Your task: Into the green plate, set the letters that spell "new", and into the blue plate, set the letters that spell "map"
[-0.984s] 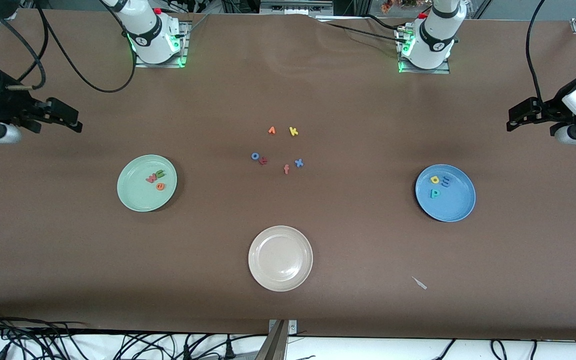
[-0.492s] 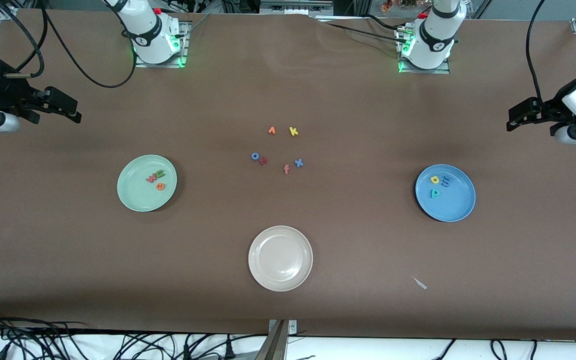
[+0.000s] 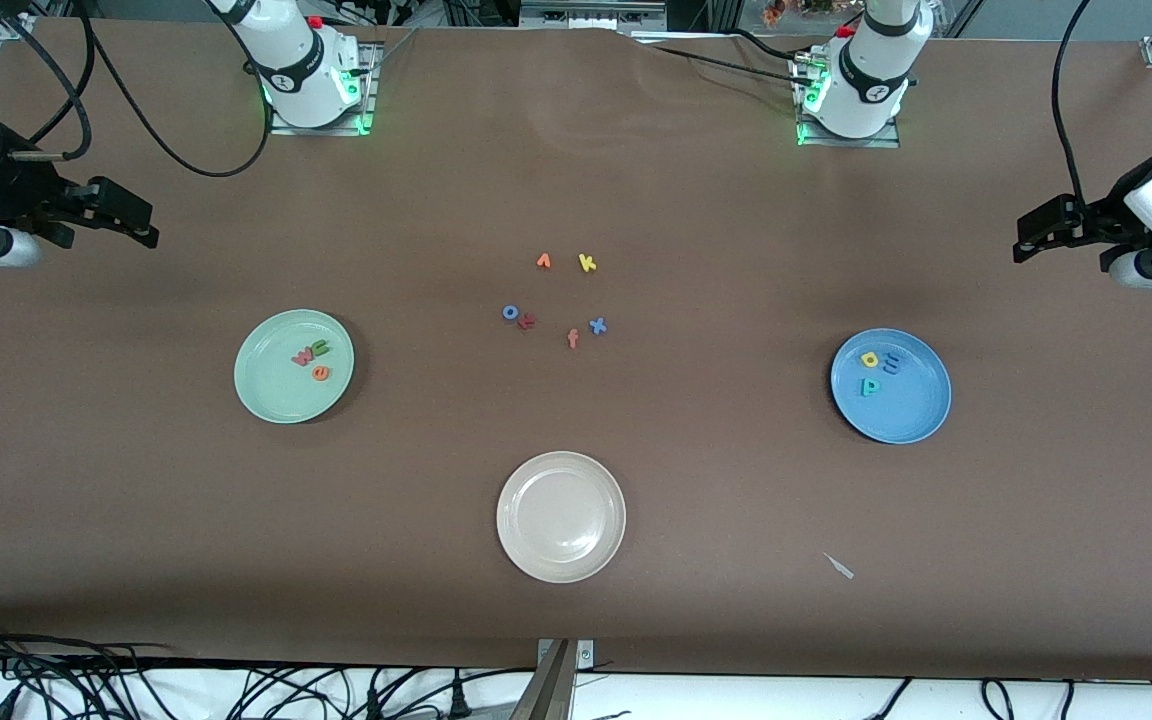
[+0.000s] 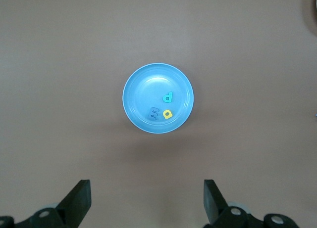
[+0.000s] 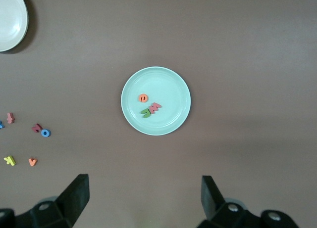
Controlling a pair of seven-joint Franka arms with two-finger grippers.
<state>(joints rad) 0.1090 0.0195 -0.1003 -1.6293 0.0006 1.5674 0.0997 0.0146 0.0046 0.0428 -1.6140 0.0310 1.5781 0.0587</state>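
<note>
Brown table (image 3: 696,520) bears three plates (image 3: 561,517) and loose letters (image 3: 556,295).

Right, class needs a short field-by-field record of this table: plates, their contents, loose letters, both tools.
green plate: holds green n, orange e, pinkish-red w
blue plate: holds blue m, yellow a, teal p
beige-white plate: no letters in it
loose letters: six, mid-table between the plates
left tool: open, high over the blue plate
right tool: open, high over the green plate
</note>
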